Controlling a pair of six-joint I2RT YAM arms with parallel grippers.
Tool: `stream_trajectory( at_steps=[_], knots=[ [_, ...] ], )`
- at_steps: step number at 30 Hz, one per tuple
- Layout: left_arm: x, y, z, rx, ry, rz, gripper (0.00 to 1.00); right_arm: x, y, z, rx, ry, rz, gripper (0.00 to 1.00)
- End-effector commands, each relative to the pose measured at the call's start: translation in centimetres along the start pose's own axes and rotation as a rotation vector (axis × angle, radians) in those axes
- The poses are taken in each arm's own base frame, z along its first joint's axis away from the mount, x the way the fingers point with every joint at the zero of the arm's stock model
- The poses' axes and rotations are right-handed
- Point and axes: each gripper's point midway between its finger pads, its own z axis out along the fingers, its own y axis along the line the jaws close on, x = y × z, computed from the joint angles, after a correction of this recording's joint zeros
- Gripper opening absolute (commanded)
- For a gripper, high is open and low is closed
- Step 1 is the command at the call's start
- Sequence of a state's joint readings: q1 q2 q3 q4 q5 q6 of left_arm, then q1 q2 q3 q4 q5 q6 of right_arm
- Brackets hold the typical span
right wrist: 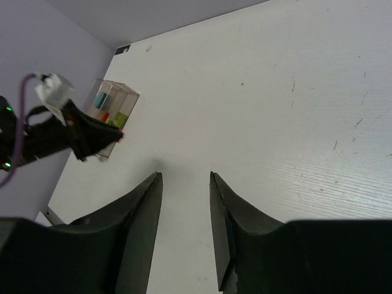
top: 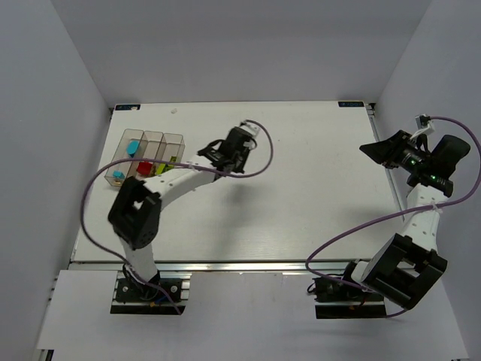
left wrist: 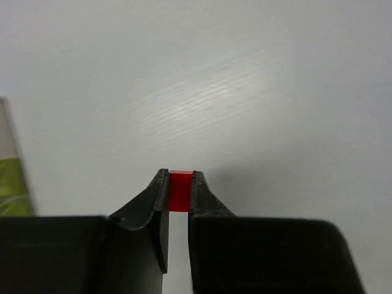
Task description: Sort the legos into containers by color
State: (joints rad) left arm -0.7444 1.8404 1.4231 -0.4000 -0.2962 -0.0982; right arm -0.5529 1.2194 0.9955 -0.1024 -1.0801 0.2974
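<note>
My left gripper [left wrist: 179, 179] is shut on a small red lego [left wrist: 179, 193] pinched between its fingertips, held above the bare white table. In the top view it [top: 216, 153] hangs just right of the containers [top: 146, 154], a row of three clear bins. The left bin holds cyan bricks [top: 133, 145], the middle one a red brick [top: 144, 167], the right one lime green bricks [top: 172, 159]. The green bin's edge shows at the left of the left wrist view [left wrist: 13, 184]. My right gripper [top: 373, 150] is open and empty [right wrist: 185, 176], high over the table's right side.
The white table [top: 301, 195] is walled on three sides. Purple cables [top: 338, 241] loop from both arms. The containers [right wrist: 113, 101] and the left arm [right wrist: 79, 131] show far off in the right wrist view.
</note>
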Motion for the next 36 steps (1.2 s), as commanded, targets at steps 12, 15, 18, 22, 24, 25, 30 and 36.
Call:
stream_trajectory(
  at_steps=[12,15,18,22,24,25,30,36],
  knots=[
    [4.4,27.0,-4.6,-0.565,-0.002,-0.391,0.0,1.3,2.0,1.9,-0.069,0.045,-0.124,0.42],
    [5.6,29.4,-4.3,-0.609,0.018,-0.418,0.0,1.7,2.1,2.3,-0.077,0.057,-0.125,0.42],
    [6.1,30.6,-3.9,-0.63,0.025,-0.439,0.0,1.9,2.1,2.6,-0.078,0.066,-0.128,0.42],
    [8.0,32.9,-3.7,-0.69,0.068,-0.476,0.0,2.2,2.3,2.8,-0.083,0.074,-0.128,0.42],
    [8.8,33.6,-3.4,-0.704,0.077,-0.503,0.0,2.2,2.2,2.9,-0.081,0.075,-0.127,0.42],
    [9.3,34.3,-3.4,-0.707,0.083,-0.523,0.0,2.3,2.2,2.9,-0.082,0.076,-0.126,0.42],
    [10.1,35.7,-3.4,-0.728,0.092,-0.563,0.0,2.4,2.3,3.0,-0.085,0.079,-0.133,0.42],
    [10.8,35.3,-2.9,-0.672,0.107,-0.596,0.61,2.4,2.3,3.0,-0.083,0.078,-0.137,0.47]
  ],
)
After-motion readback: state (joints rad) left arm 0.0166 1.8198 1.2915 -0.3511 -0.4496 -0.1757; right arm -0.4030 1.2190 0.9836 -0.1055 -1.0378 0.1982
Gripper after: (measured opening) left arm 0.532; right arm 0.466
